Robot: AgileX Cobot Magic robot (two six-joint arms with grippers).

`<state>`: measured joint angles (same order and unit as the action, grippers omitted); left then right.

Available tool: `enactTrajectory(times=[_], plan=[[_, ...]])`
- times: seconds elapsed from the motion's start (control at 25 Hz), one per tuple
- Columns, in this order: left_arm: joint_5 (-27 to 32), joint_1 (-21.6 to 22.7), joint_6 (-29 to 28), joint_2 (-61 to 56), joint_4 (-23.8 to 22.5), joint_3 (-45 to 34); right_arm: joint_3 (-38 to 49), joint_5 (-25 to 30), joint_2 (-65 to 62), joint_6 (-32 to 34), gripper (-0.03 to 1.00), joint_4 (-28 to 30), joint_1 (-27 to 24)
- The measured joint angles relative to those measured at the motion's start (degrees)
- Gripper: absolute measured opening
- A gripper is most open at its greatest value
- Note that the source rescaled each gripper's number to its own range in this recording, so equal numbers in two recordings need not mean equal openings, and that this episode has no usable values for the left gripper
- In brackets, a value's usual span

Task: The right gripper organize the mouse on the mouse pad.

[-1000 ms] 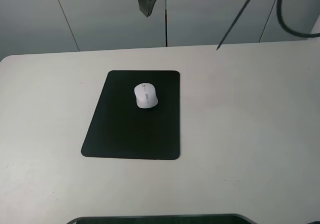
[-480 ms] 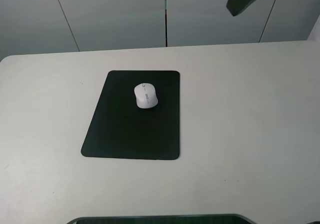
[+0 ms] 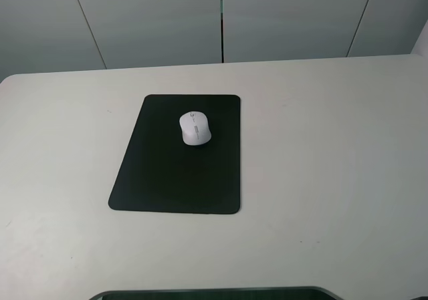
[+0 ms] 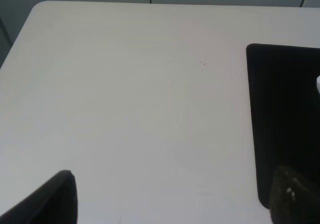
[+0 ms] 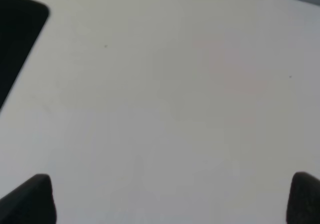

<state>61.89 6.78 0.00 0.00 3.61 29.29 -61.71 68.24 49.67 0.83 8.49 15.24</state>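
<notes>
On the desk point(image 3: 334, 180), item one: the mouse pad point(image 3: 167, 173), lying flat and matte black; item two: the mouse point(image 3: 194, 127), sitting on the pad's far half, nearer its right edge, scroll wheel pointing away. Right end effector point(image 5: 172, 196): fingertips showing wide apart over bare desk, gripping nothing, well clear of the mouse; left end effector point(image 4: 175, 196): likewise spread and idling beside the pad's edge. Judged step: placement looking complete, arm parking; next move calling for nothing beyond keeping clear.
</notes>
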Motion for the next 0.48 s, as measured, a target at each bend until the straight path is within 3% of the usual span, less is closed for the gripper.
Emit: enactTrajectory(times=[0.48], plan=[[0.0,0.0,0.0,0.0,0.0,0.0,10.7,1.0,-20.3,5.6,0.99,1.4,-0.4]])
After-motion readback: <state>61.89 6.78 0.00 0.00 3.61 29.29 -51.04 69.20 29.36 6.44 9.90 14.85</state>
